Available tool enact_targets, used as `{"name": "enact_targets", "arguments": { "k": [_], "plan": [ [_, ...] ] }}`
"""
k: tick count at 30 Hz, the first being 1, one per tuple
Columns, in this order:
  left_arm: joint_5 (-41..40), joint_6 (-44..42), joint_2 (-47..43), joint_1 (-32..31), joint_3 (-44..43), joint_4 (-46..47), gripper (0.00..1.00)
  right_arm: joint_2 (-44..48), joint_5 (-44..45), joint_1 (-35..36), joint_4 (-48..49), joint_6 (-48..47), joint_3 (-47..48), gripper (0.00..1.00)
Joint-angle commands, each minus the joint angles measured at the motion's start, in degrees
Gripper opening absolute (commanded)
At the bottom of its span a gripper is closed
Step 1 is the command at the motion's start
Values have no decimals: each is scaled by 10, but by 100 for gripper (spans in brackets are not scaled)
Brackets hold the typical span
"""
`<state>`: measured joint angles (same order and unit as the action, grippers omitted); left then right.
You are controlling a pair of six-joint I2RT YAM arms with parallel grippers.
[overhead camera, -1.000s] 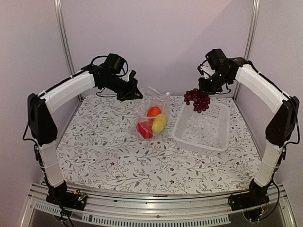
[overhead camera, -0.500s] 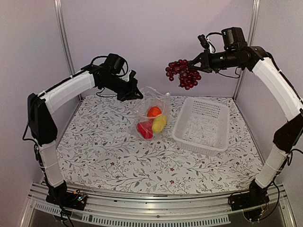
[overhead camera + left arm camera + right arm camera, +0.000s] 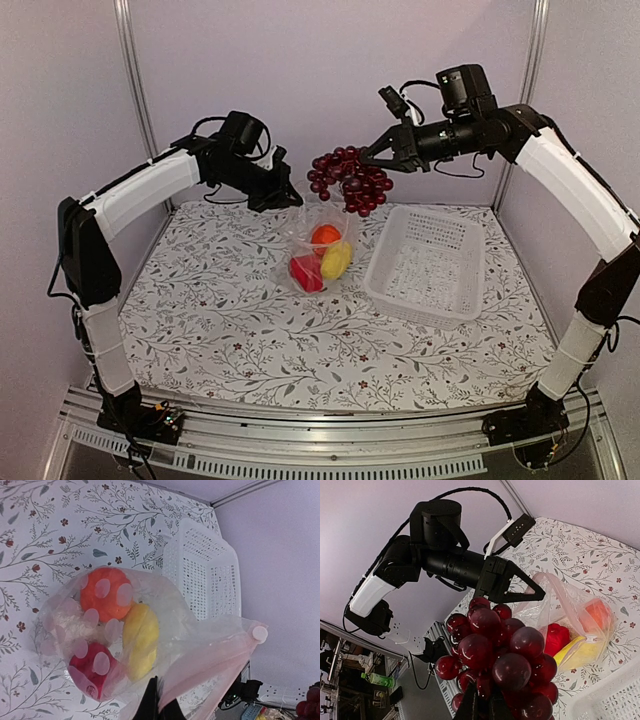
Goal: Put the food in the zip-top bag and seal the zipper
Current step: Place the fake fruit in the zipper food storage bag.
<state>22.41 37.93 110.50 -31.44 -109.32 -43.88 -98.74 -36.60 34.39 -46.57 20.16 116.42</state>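
The clear zip-top bag (image 3: pixel 318 240) stands on the table with its mouth held up. Inside it lie a small orange fruit (image 3: pixel 325 235), a red pepper (image 3: pixel 305 273), a yellow piece (image 3: pixel 337 261) and a white lumpy piece (image 3: pixel 65 622). My left gripper (image 3: pixel 290 200) is shut on the bag's mouth edge (image 3: pixel 200 675). My right gripper (image 3: pixel 372 158) is shut on the dark purple grape bunch (image 3: pixel 345 180) and holds it in the air just above the bag's mouth. The grapes fill the lower middle of the right wrist view (image 3: pixel 500 655). The zipper strip can be made out.
A white perforated basket (image 3: pixel 428 265) stands to the right of the bag. A purple back wall and metal posts close in the rear of the flowered table (image 3: pixel 250 340).
My right gripper has carried the grape bunch up out of the basket and leftward, until it hangs above the bag's mouth. The left arm and the bag have not moved.
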Motion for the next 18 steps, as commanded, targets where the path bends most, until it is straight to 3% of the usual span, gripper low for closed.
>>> {"name": "enact_targets", "arguments": {
  "k": [1, 10, 18],
  "plan": [
    [-6, 10, -8, -3, -19, 15, 0, -17, 5, 12, -7, 14, 3, 0],
    [-7, 12, -19, -6, -15, 15, 0, -97, 68, 29, -132, 0, 81, 0],
    [-12, -20, -15, -29, -26, 15, 0, -137, 84, 36, -153, 24, 111, 0]
  ]
}}
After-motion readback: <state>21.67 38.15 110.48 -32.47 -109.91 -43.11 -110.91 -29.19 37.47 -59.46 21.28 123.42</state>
